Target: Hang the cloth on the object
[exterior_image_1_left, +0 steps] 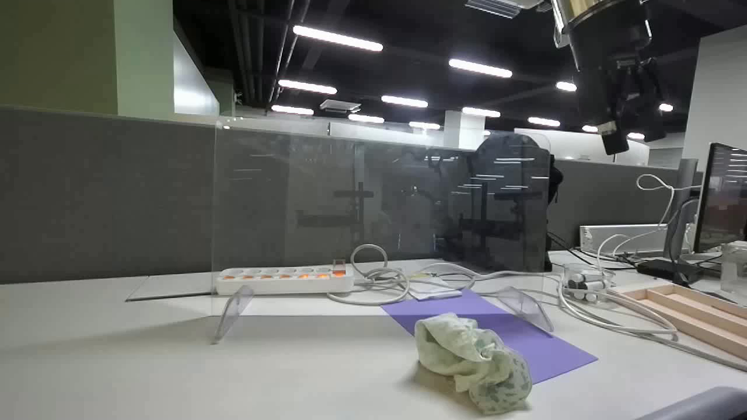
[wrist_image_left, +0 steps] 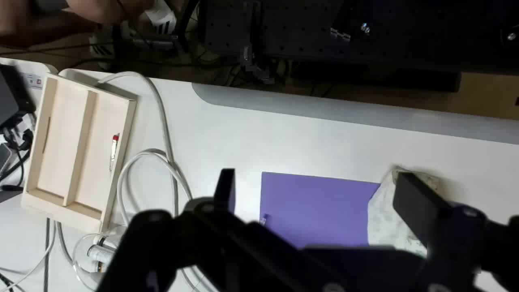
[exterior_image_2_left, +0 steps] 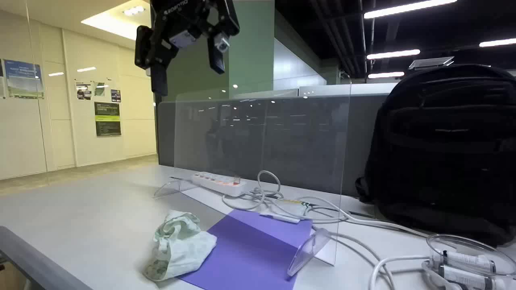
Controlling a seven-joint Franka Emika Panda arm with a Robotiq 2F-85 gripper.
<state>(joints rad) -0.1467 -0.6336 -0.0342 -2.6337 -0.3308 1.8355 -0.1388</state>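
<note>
A crumpled pale green patterned cloth [exterior_image_1_left: 473,364] lies on the white table, partly over a purple sheet [exterior_image_1_left: 545,353]. The cloth also shows in an exterior view [exterior_image_2_left: 181,245] and at the right of the wrist view [wrist_image_left: 383,215], partly hidden by a finger. A clear upright panel [exterior_image_1_left: 373,198] on two clear feet stands behind the cloth; it also shows in an exterior view [exterior_image_2_left: 262,133]. My gripper [exterior_image_1_left: 635,139] is high above the table, apart from cloth and panel. It is open and empty, its fingers wide apart in an exterior view [exterior_image_2_left: 188,76] and the wrist view [wrist_image_left: 316,180].
A white power strip [exterior_image_1_left: 283,283] and looped cables [exterior_image_1_left: 388,286] lie behind the panel. A black backpack [exterior_image_2_left: 447,161] stands by the grey partition [exterior_image_1_left: 105,198]. A clear jar [exterior_image_2_left: 471,257], a wooden tray [wrist_image_left: 81,150] and a monitor [exterior_image_1_left: 723,195] are to one side.
</note>
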